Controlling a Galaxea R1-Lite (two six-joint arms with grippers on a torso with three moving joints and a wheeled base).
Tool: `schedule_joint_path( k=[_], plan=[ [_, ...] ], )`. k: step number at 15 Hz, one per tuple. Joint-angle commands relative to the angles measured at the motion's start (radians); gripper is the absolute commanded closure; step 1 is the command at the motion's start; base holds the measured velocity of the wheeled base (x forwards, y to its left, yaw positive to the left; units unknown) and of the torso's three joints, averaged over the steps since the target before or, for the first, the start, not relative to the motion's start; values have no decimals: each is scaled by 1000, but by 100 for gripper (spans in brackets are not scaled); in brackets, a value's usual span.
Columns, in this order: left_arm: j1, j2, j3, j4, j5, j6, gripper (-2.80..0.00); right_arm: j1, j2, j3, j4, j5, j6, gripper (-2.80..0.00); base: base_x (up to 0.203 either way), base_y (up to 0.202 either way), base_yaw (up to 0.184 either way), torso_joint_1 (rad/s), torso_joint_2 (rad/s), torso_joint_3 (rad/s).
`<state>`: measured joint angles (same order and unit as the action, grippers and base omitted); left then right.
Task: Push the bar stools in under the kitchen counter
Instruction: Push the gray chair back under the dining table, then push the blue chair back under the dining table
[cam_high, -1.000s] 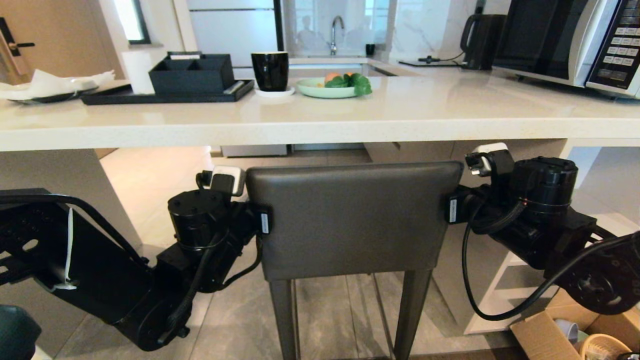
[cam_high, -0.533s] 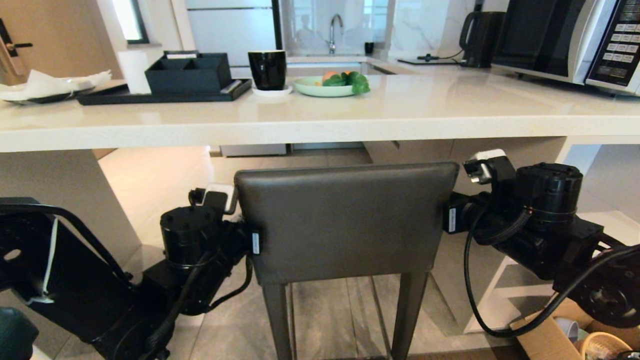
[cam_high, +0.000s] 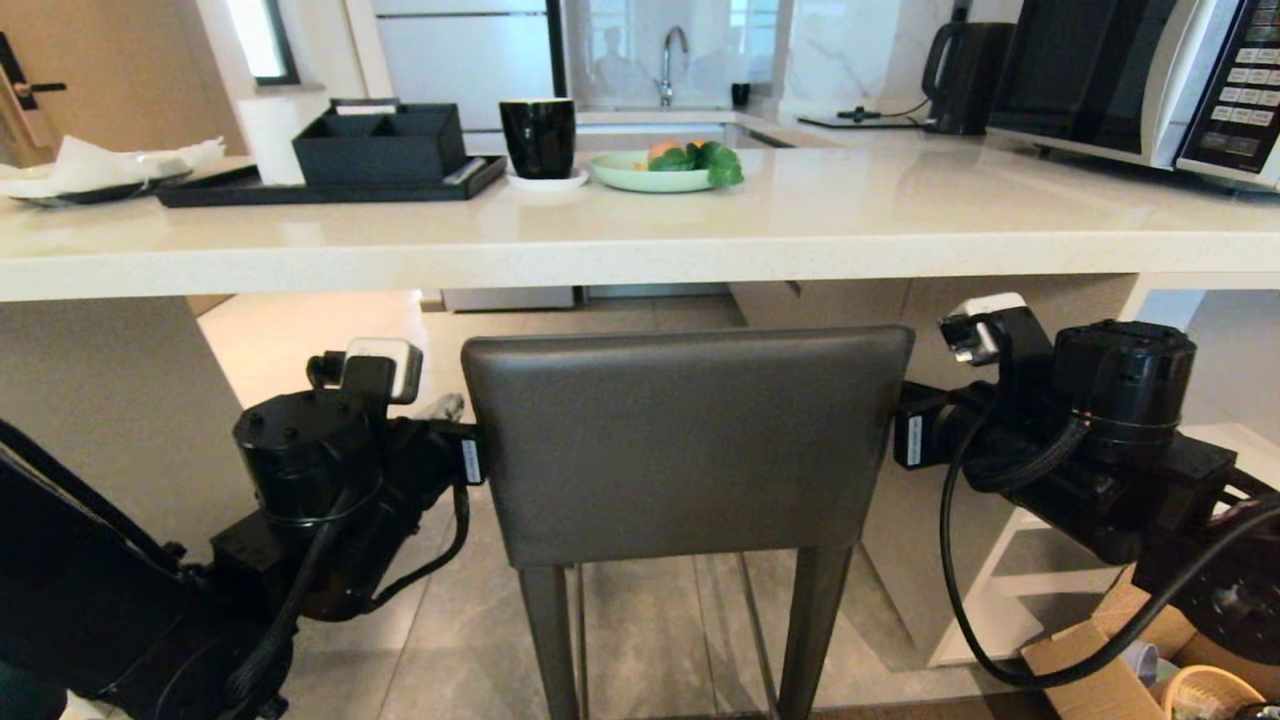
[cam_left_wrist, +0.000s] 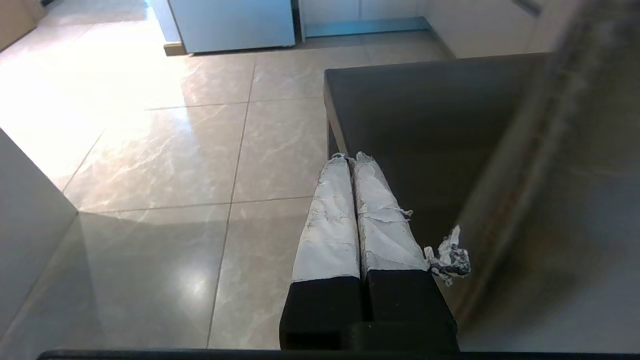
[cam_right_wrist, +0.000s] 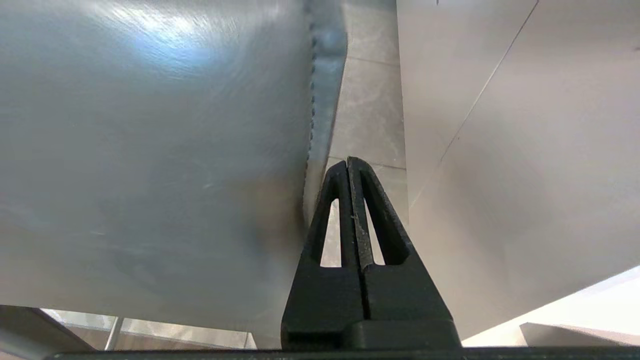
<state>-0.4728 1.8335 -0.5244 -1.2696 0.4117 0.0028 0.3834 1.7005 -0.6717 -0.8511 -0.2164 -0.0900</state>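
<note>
Squarely, grey stool (cam_high: 690, 445) between closed jaws (both sides).

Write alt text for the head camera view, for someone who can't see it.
A dark grey bar stool stands before the off-white kitchen counter, its backrest flanked by the robot's shut left hand and, mostly hidden behind the backrest edge, its right hand. On the counter sit a black tray, cup, green plate and microwave.

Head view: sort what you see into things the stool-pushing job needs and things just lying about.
Belongs to the job:
- dark grey stool
- kitchen counter
- left pincer, shut, beside the stool's back
- right pincer, shut, at the back's other edge

Just lying about:
- black mug
- green plate
- black tray
- microwave
- kettle
</note>
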Motion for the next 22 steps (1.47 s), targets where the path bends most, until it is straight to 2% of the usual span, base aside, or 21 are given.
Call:
schedule_joint_path(
  k=[1, 4, 9, 13, 15, 18, 20, 22],
  plan=[
    [17, -47, 27, -10, 5, 1, 0, -18, -49, 20, -10, -7, -1, 0, 0, 0, 0, 0, 0, 0],
    [53, -118, 67, -6, -3, 0, 0, -98, -108, 47, -10, 4, -2, 0, 0, 0, 0, 0, 0, 0],
    [51, -226, 163, 0, 3, 3, 0, -96, -270, 86, 72, 4, -2, 0, 0, 0, 0, 0, 0, 0],
    [50, -353, 210, 13, 17, 71, 0, -95, -450, 94, 223, 1, -1, 0, 0, 0, 0, 0, 0, 0],
    [49, -454, 220, 70, 33, 88, 0, -103, -558, 105, 306, -1, -1, 0, 0, 0, 0, 0, 0, 0],
    [56, -657, 221, 253, 38, 93, 0, -147, -722, 144, 402, -1, -6, 0, 0, 0, 0, 0, 0, 0],
    [87, -764, 236, 332, 40, 97, 0, -164, -842, 158, 501, 1, -20, 0, 0, 0, 0, 0, 0, 0],
    [143, -834, 294, 352, 41, 115, 0, -183, -955, 154, 619, 3, -31, 0, 0, 0, 0, 0, 0, 0]
  ],
)
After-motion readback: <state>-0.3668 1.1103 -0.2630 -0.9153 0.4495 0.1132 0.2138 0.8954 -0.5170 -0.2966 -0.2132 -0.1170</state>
